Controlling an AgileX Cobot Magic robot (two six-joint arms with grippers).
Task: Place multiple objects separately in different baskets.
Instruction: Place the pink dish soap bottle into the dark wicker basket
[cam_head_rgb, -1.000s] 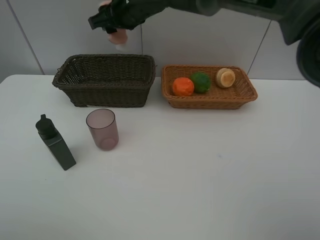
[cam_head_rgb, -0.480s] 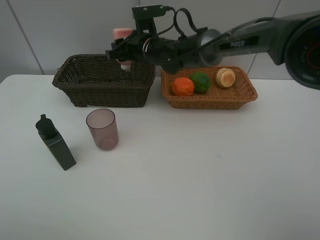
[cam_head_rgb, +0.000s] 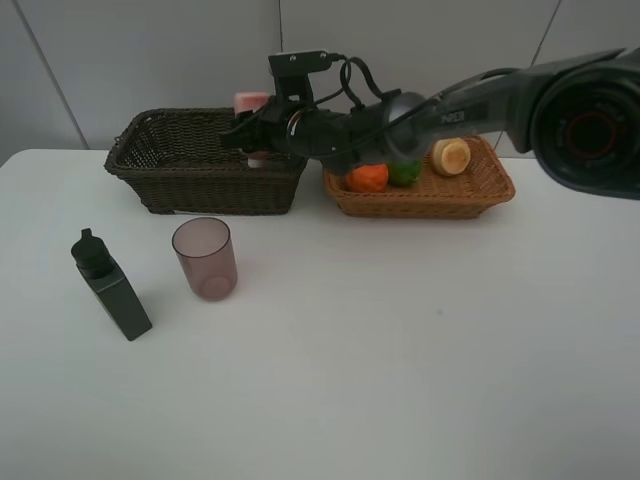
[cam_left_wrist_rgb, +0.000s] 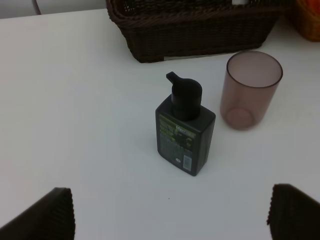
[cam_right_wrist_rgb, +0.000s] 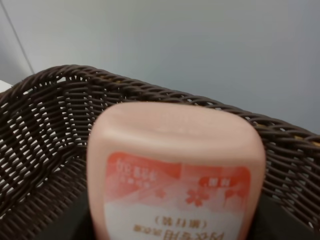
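Observation:
My right gripper (cam_head_rgb: 258, 135) is shut on the pink squeeze bottle (cam_head_rgb: 250, 104), held cap-down with its lower end inside the dark brown basket (cam_head_rgb: 200, 185) near its right end. The bottle (cam_right_wrist_rgb: 175, 170) fills the right wrist view, with the basket's wall (cam_right_wrist_rgb: 45, 130) behind it. The orange (cam_head_rgb: 370, 178), the lime (cam_head_rgb: 405, 173) and the peach-coloured fruit (cam_head_rgb: 452, 155) lie in the tan basket (cam_head_rgb: 480, 192). The dark green bottle (cam_head_rgb: 112, 288) and the mauve cup (cam_head_rgb: 205, 258) stand on the table. My left gripper (cam_left_wrist_rgb: 167, 215) is open above the table, short of the green bottle (cam_left_wrist_rgb: 185, 132) and the cup (cam_left_wrist_rgb: 250, 90).
The right arm (cam_head_rgb: 440, 100) reaches across the tan basket from the right and partly hides the lime and the orange. A grey wall (cam_head_rgb: 100, 60) stands just behind both baskets. The white table (cam_head_rgb: 400, 350) spreads in front of them.
The right arm has come down from high above the dark basket, lowering the pink bottle cap-first to the basket's rim and into it. Everything else has stayed put.

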